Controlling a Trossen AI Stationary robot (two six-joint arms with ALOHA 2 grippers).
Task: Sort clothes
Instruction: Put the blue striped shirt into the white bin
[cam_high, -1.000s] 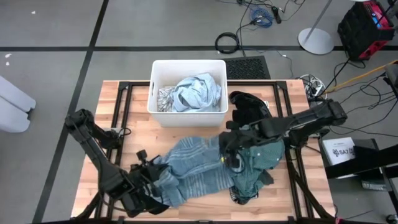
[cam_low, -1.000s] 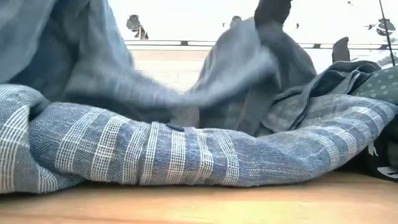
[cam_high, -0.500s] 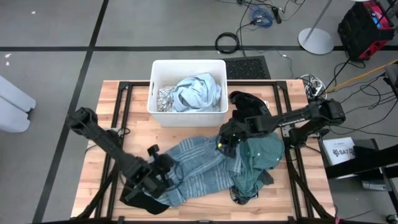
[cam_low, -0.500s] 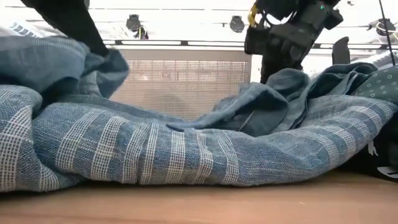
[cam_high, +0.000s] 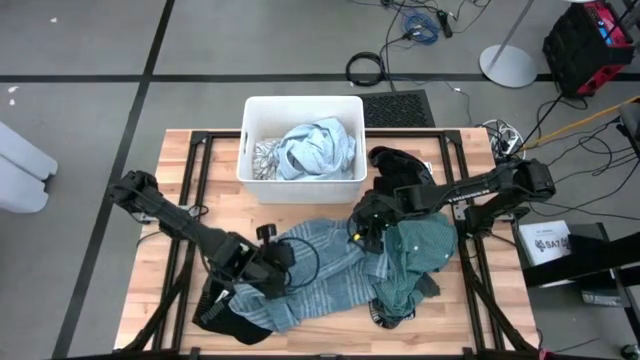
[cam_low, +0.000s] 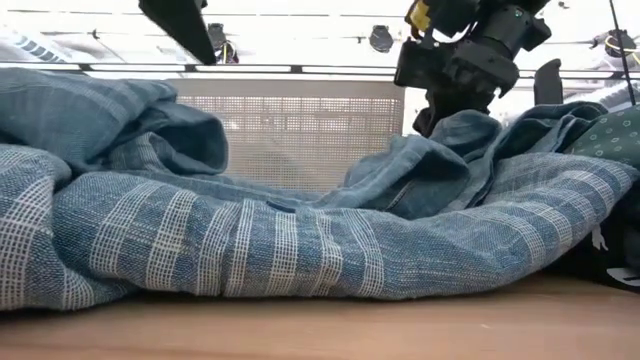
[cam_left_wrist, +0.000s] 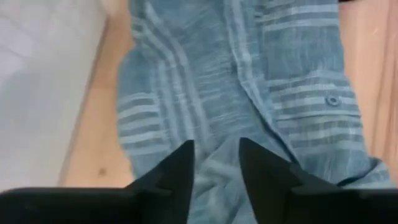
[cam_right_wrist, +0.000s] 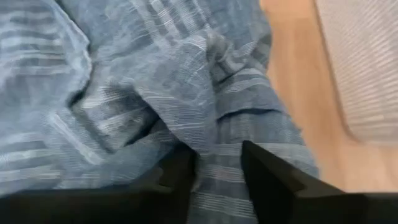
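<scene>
Since a second ago, my left gripper (cam_left_wrist: 214, 165) is letting the blue striped shirt (cam_high: 310, 275) go, fingers parting just above it. I'm seeing my right gripper (cam_right_wrist: 217, 165) with fingers apart, fabric lying between them at the shirt's far right.

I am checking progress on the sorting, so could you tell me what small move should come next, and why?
Probably the right gripper should close on the shirt: the left gripper and right gripper stand with jaws parted over the blue striped fabric shirt, which lies on the wooden table.

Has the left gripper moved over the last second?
Yes. In the high view the left gripper has shifted a little to the right and come lower, and now sits over the blue striped shirt.
</scene>
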